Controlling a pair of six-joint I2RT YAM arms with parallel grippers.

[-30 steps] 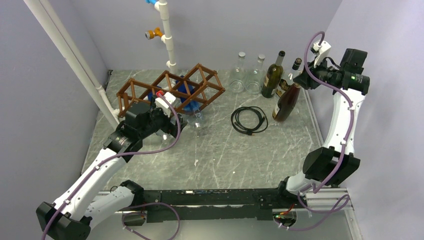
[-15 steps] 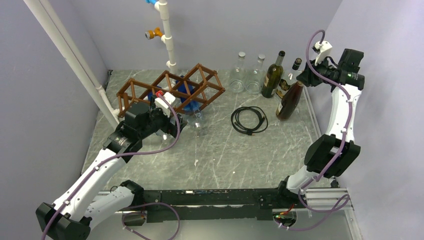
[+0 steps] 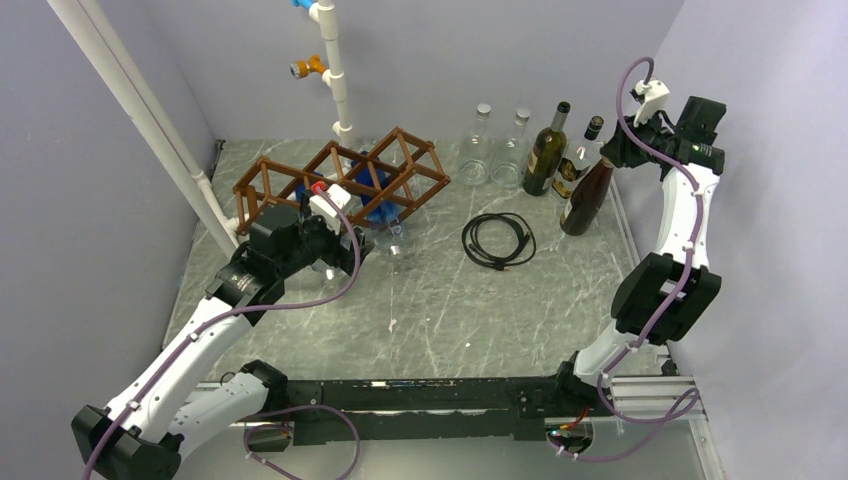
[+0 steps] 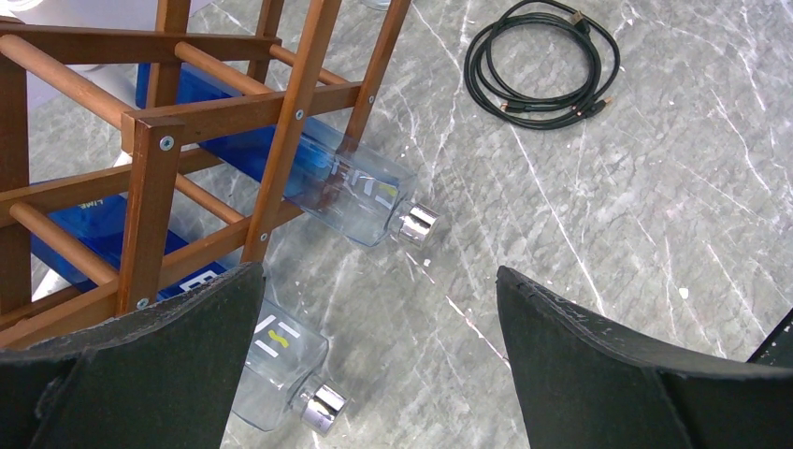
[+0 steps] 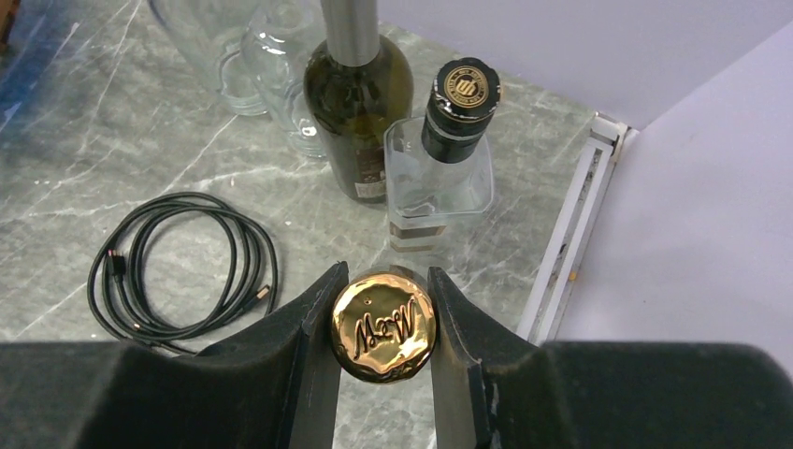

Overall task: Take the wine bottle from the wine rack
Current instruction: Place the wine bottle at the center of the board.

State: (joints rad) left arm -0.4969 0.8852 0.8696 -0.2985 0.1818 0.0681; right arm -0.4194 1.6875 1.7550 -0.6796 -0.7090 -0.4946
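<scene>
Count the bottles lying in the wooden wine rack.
2. The farther blue-labelled bottle sticks out of the wine rack; the nearer blue-labelled bottle lies beside it. Others may be hidden.

The white-and-black left arm (image 3: 190, 345) reaches forward and low, wrist tilted down, the jaws of its black two-finger left gripper (image 4: 379, 281) spread wide. The white-and-black right arm (image 3: 690, 215) rises steeply, elbow bent — its black right gripper (image 5: 384, 309) clamps the gold-capped top of a dark brown glass wine bottle (image 3: 586, 200).
</scene>
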